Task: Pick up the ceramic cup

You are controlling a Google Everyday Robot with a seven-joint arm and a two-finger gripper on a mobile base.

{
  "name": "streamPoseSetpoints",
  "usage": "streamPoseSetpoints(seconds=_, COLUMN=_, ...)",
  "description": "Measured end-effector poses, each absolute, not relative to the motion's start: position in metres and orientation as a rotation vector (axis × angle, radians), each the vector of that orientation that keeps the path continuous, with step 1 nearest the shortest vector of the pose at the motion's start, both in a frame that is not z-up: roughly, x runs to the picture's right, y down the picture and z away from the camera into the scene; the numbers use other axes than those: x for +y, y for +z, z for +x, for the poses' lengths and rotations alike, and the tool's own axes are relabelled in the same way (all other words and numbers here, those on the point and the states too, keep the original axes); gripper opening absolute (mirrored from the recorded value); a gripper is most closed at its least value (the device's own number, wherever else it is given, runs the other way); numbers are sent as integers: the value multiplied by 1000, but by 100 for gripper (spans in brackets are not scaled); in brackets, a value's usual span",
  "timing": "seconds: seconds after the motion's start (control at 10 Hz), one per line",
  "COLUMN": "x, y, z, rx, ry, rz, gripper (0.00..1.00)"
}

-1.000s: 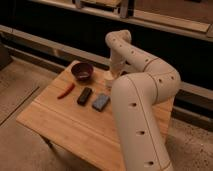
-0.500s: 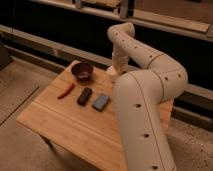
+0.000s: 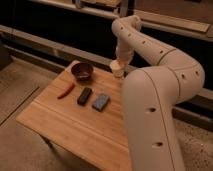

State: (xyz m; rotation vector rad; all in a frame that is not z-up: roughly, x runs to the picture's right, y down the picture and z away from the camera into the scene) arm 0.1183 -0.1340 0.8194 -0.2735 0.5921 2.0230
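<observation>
The gripper (image 3: 119, 64) is holding the cup (image 3: 118, 69), which is raised above the table's (image 3: 65, 125) one-o'clock edge, three o'clock of the bowl (image 3: 82, 71). The cup is seemingly lifted already, so closing and raising are likely done.

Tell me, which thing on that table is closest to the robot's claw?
The small pale cup above the table's far edge: the gripper is right at it. The dark bowl, red item and two flat blocks lie farther left.
</observation>
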Motion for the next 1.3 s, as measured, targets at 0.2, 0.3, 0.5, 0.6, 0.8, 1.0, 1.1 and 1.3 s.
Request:
streamPoseSetpoints(seconds=0.2, x=-140, y=806, z=120, rx=560, ry=2031, rz=-255, gripper=0)
streamPoseSetpoints(seconds=0.3, x=-139, y=804, z=118, rx=552, ry=2033, rz=-263, gripper=0)
streamPoseSetpoints(seconds=0.5, x=-135, y=803, z=110, rx=534, ry=2032, rz=-308, gripper=0)
streamPoseSetpoints(seconds=0.6, x=-132, y=802, z=102, rx=514, ry=2016, rz=-354, gripper=0)
streamPoseSetpoints(seconds=0.8, x=-128, y=801, z=100, rx=499, ry=1979, rz=-386, gripper=0)
streamPoseSetpoints(seconds=1.0, x=-123, y=800, z=99, rx=498, ry=1938, rz=-418, gripper=0)
streamPoseSetpoints(seconds=1.1, x=-122, y=800, z=100, rx=497, ry=1926, rz=-426, gripper=0)
streamPoseSetpoints(seconds=1.3, x=-120, y=801, z=101, rx=499, ry=1901, rz=-436, gripper=0)
